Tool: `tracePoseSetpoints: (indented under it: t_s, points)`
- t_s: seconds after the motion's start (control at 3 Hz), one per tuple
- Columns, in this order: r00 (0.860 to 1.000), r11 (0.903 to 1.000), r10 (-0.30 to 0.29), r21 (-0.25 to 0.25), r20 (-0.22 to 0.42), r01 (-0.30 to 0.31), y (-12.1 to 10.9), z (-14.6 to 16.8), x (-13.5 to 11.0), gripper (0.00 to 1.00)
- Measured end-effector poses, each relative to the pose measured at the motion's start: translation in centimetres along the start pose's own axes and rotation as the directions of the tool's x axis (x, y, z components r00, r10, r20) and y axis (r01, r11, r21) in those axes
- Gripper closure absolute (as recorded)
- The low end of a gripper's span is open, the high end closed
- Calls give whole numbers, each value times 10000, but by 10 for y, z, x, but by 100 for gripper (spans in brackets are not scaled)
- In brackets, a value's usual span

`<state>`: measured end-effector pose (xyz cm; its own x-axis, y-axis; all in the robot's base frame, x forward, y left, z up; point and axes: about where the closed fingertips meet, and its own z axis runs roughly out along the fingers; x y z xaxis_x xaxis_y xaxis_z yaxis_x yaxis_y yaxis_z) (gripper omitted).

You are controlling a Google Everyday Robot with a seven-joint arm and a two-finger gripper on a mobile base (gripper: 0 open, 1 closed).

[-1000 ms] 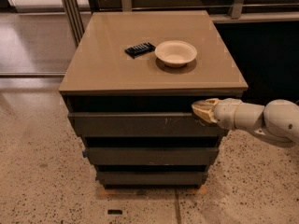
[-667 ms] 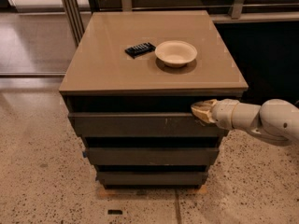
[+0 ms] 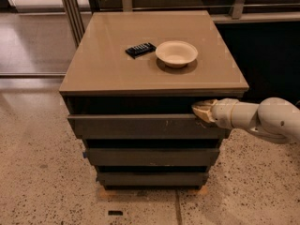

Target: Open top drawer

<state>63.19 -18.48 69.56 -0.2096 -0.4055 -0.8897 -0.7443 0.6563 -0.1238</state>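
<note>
The top drawer (image 3: 140, 126) is the widest of three dark grey fronts under the tan cabinet top (image 3: 108, 69). It has small pale scratches right of centre and stands a little way out from the cabinet, with a dark gap above it. My gripper (image 3: 199, 111) reaches in from the right on a white arm (image 3: 262, 118). Its pale tip rests at the upper right edge of the drawer front, in the gap under the top.
A pale bowl (image 3: 176, 53) and a small black object (image 3: 140, 49) lie on the cabinet top. Two narrower drawer fronts (image 3: 152, 156) sit below the top one. Speckled floor surrounds the cabinet; metal posts and a railing stand behind.
The gripper has stayed at about the same spot at the top drawer's upper edge. The drawer front looks much the same.
</note>
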Motion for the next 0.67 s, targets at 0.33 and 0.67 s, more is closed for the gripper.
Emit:
tracePoseSetpoints:
  t_s: [0.33, 0.67]
  points:
    - [9991, 9995, 106, -295, -420, -118, 4, -2, 6, 100]
    - [9991, 9995, 106, -296, -420, -118, 3, -3, 3, 100]
